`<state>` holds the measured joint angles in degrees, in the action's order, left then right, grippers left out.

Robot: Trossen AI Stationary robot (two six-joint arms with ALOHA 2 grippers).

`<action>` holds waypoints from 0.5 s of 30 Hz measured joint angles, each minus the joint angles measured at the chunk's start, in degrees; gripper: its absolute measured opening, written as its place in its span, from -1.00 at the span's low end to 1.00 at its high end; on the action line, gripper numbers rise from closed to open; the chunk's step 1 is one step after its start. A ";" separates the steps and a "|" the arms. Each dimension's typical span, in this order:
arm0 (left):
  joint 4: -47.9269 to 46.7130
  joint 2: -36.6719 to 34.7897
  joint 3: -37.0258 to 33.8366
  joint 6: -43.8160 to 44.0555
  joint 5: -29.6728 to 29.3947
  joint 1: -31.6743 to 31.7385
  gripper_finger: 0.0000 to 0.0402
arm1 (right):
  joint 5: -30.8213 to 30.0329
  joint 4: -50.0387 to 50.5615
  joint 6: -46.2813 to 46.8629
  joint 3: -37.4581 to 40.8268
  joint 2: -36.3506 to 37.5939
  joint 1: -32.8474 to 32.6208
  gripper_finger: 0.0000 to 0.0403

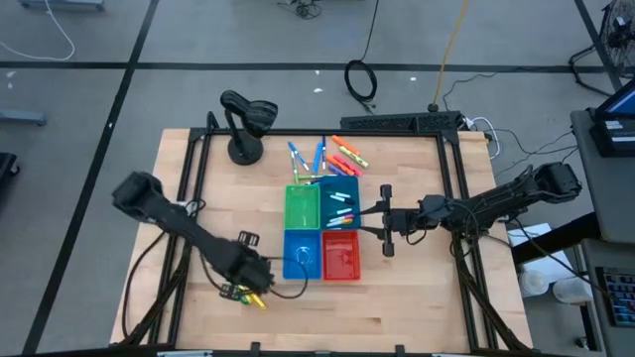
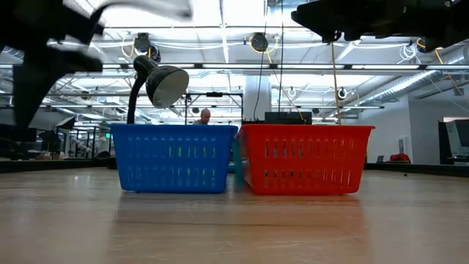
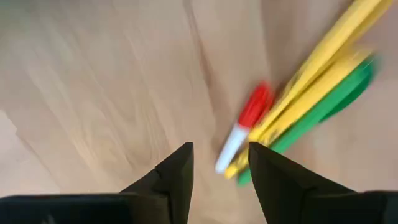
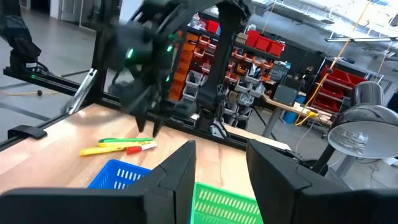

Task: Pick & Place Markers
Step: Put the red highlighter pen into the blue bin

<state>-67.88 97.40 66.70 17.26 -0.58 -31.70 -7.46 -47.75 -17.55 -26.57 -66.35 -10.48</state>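
I am hovering my left tool (image 3: 219, 163), fingers parted and empty, over four loose markers (image 1: 250, 295) on bare worktop (image 1: 417, 307) left of the blue bin (image 1: 303, 254). My right tool (image 1: 387, 220) is waiting open beside the red bin (image 1: 340, 256).

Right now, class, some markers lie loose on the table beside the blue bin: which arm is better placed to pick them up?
Left. Its tool hangs open directly over the loose markers. The right tool sits open across the bins, farther off.
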 joint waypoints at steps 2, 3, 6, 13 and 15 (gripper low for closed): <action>-2.73 3.30 0.00 -0.64 0.87 -0.30 -0.21 | 0.00 0.04 0.12 0.00 0.00 0.00 -0.36; -3.90 4.66 0.00 -0.62 0.98 -0.35 -0.21 | 0.00 0.02 0.12 0.00 0.00 0.00 -0.36; -5.58 7.58 -0.02 -0.44 1.47 -0.35 -0.21 | 0.00 0.01 -0.01 0.00 0.00 0.00 -0.36; -5.07 8.97 -0.04 -2.60 3.61 -0.56 -0.21 | 0.00 0.35 -1.01 0.00 0.00 0.00 -0.36; -4.54 8.97 -0.05 -3.26 3.59 -0.90 -0.21 | 0.00 0.50 -1.04 -0.01 0.00 0.00 -0.36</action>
<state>-72.42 106.37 66.64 14.00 3.01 -32.61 -7.46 -47.24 -18.59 -26.58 -66.35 -10.48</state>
